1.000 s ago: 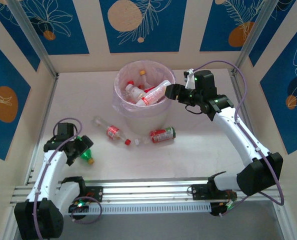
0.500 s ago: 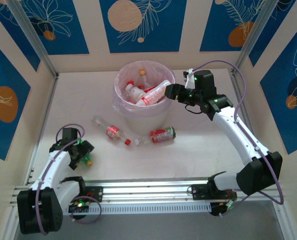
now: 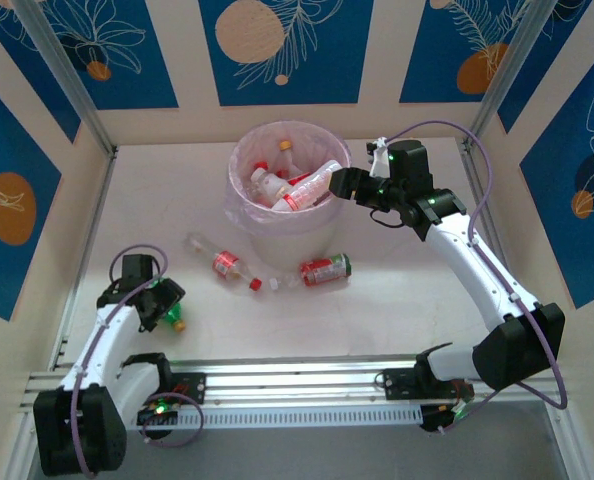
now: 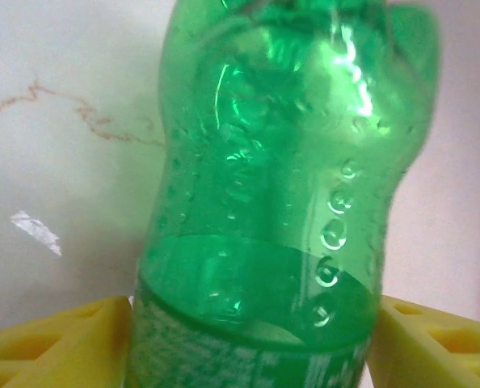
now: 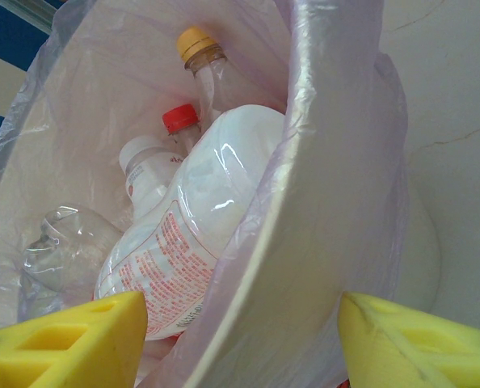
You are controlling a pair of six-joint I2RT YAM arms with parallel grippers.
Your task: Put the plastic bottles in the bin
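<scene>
A green bottle (image 3: 175, 316) with an orange cap lies on the table at the near left. My left gripper (image 3: 161, 304) is part open around it, and in the left wrist view the yellow pads (image 4: 62, 343) are on both sides of the green bottle (image 4: 280, 162). The bin (image 3: 289, 236) stands at the far centre with several bottles inside. My right gripper (image 3: 339, 184) hovers open over the bin's right rim (image 5: 292, 194), straddling it. A pale-labelled bottle (image 5: 187, 242) leans inside against that rim, seen from above as the pale-labelled bottle (image 3: 310, 187).
Two clear red-labelled bottles lie in front of the bin, one (image 3: 223, 261) to the left and one (image 3: 325, 269) to the right. A metal rail (image 3: 297, 375) runs along the near edge. Frame posts stand at the far corners.
My left gripper has shifted slightly over the green bottle and its jaws have closed partway toward the bottle's sides. The right arm has not moved.
</scene>
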